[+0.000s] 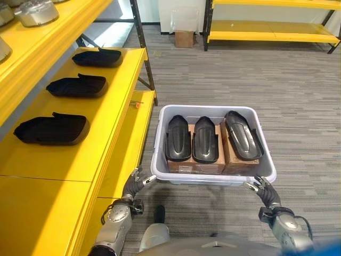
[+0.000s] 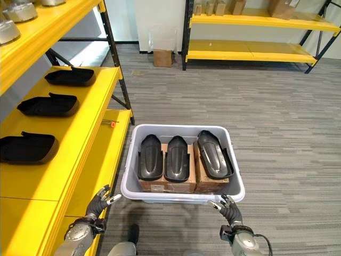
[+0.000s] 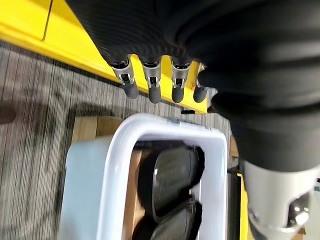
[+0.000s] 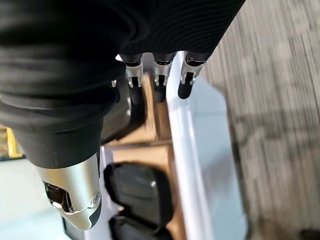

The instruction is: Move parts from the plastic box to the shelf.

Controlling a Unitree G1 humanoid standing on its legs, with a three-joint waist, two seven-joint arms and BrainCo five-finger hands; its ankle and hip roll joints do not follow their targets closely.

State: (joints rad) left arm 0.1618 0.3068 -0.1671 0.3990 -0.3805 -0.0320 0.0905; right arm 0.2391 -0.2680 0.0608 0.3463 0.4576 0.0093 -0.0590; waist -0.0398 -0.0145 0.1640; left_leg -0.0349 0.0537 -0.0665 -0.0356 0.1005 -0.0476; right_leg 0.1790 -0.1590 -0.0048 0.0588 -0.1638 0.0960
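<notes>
Grey plastic box [image 1: 213, 113] is sitting on the floor beside the yellow shelf [image 1: 69, 160], carrying three black parts [image 1: 205, 140] on brown cartons [image 1: 194, 165]. I am seeing three more black parts [image 1: 51, 129] lying on the shelf. My left hand [image 1: 137, 182] and right hand [image 1: 262, 188] are hovering at the box's near corners, fingers relaxed, holding nothing

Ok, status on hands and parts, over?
Left hand and right hand open, at the plastic box's near corners. Three black parts in the box, three more on the yellow shelf. Nothing blocking.
</notes>
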